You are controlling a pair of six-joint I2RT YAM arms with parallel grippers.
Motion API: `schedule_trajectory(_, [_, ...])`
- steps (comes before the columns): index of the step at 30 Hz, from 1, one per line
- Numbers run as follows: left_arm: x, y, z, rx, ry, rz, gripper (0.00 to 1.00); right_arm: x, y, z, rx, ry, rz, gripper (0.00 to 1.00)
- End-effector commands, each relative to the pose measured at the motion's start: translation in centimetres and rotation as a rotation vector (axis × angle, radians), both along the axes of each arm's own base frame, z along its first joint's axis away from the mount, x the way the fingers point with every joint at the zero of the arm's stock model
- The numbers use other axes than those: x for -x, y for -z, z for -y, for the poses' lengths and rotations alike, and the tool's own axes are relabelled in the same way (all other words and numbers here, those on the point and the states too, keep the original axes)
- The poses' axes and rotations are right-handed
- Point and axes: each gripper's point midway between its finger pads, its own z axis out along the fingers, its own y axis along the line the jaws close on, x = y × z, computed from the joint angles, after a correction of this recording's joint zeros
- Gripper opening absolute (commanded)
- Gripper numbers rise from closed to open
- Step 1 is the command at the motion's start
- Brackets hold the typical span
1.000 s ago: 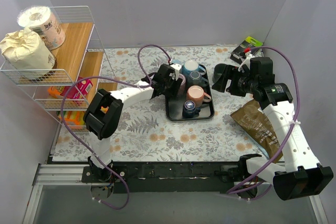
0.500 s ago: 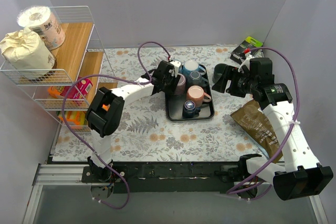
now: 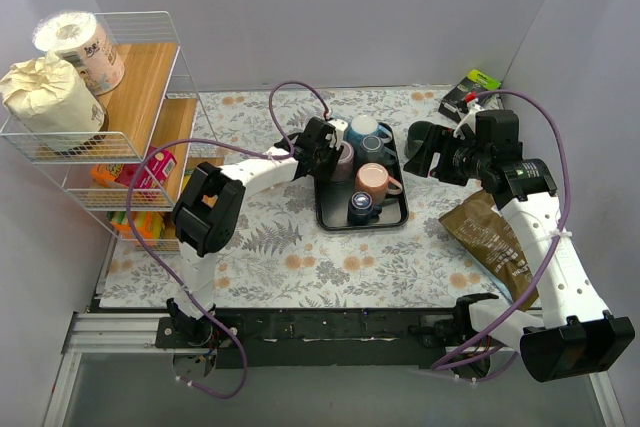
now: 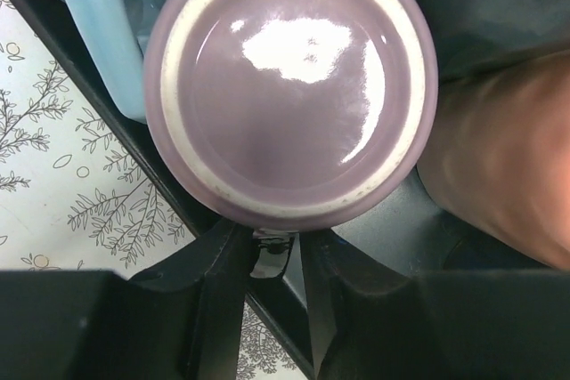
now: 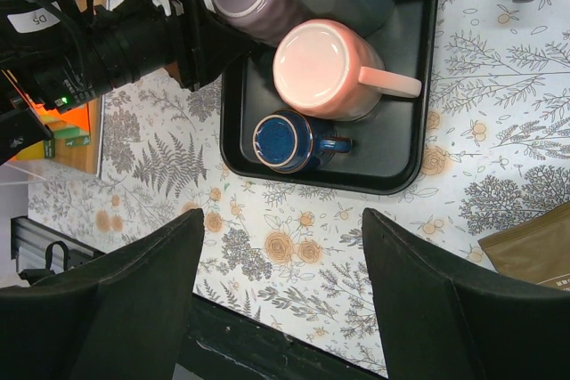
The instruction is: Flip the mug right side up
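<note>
Now the left arm reaches toward the table's far edge, left gripper (image 4: 272, 248) narrowed at the upside-down purple mug (image 4: 289, 86) on the black tray (image 3: 333, 209); whether it pinches, I cannot tell. The right gripper (image 3: 420, 152) hovers spread, empty.

Five mugs (image 3: 372, 179) share one black tray (image 3: 330, 211). Two paper rolls (image 3: 50, 92) top one wire shelf (image 3: 130, 14); one brown pouch (image 3: 495, 242)

Purple mug (image 4: 289, 86), glossy glaze, pale unglazed ring around its base, standing upside down with the base facing up, at the left side of a black tray (image 3: 330, 219), just beside a light blue mug (image 4: 93, 33).
</note>
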Motion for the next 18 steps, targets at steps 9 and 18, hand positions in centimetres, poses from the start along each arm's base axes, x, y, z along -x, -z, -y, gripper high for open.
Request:
schedule_trajectory(9, [-1.0,-2.8,-0.4,0.013,-0.026,0.057,0.00,-0.2,-0.7,-0.5,-0.018,-0.016,0.025,0.78])
schedule_trajectory(18, [2.1,-6.5,-0.2,0.145,-0.009,0.026,0.00,-0.1,-1.1,-1.0,-0.057,-0.024,0.029,0.77])
